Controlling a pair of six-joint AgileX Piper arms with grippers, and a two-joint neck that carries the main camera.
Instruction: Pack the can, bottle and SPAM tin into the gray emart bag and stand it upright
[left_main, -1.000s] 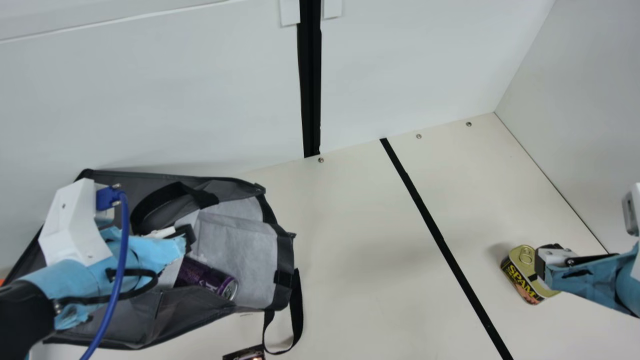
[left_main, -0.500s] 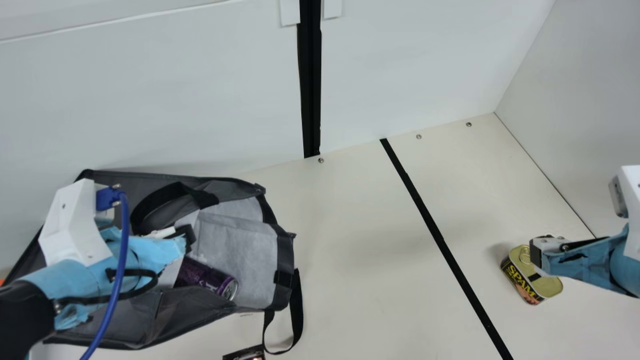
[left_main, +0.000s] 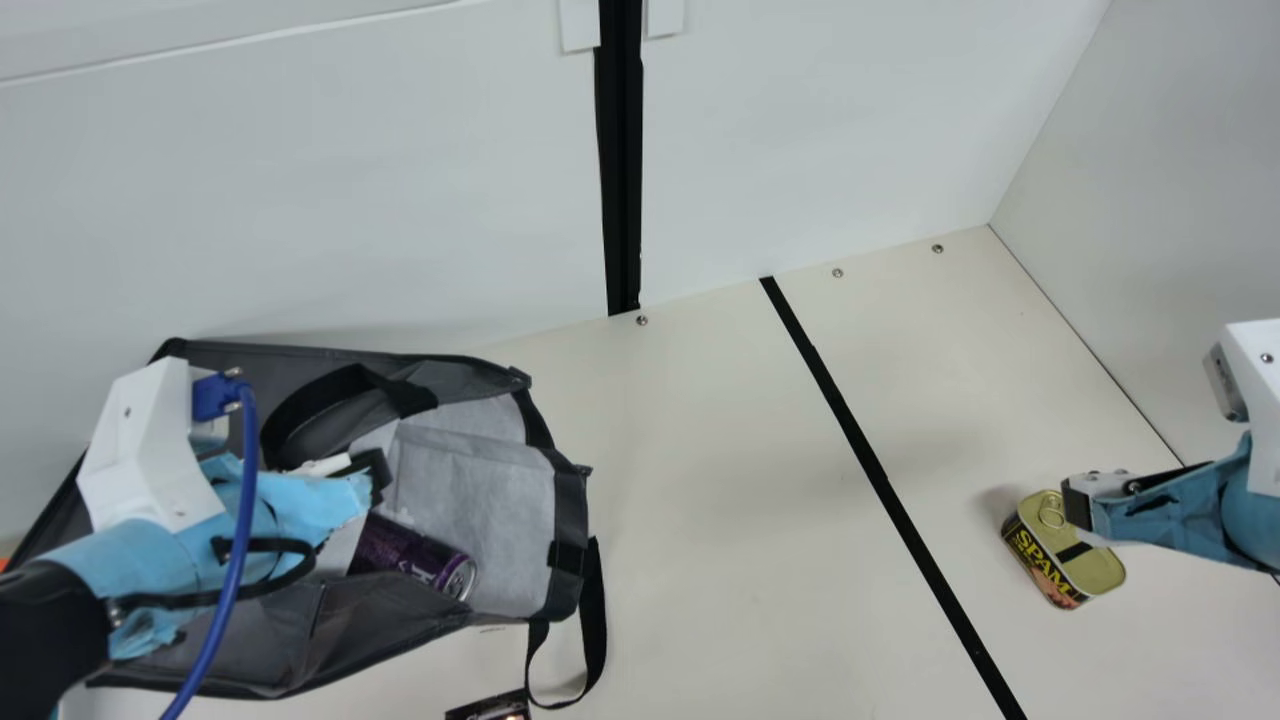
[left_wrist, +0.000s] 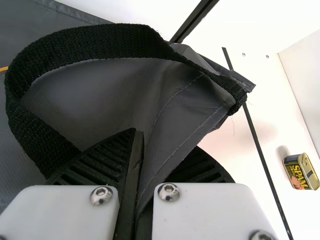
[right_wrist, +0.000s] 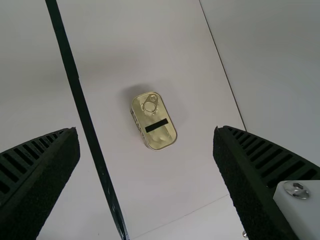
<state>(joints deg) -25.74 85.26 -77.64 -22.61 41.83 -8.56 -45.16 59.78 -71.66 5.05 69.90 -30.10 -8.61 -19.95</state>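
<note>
My left gripper (left_main: 375, 478) is at the mouth of the gray bag (left_main: 290, 640), which lies on its side. In the left wrist view my left gripper (left_wrist: 137, 165) is shut on a fold of the bag's gray fabric (left_wrist: 170, 115). A purple can (left_main: 410, 560) rests inside the bag; a white piece (left_main: 322, 466) shows beside the fingers. On the table at the right stands the SPAM tin (left_main: 1060, 560), with my right gripper (left_main: 1078, 505) over it. The right wrist view shows the tin (right_wrist: 154, 121) between the widely parted fingers of my right gripper (right_wrist: 146, 135), untouched.
A black strap loop (left_main: 595, 620) hangs from the bag's mouth onto the table. Near it, a small dark printed object (left_main: 490, 708) is cut off by the main view's bottom edge. Black tape (left_main: 880, 480) crosses the table. White walls stand behind and at the right.
My right gripper has risen slightly and shifted a little left above the SPAM tin, uncovering more of its lid. My left arm, the bag and the can have kept still.
</note>
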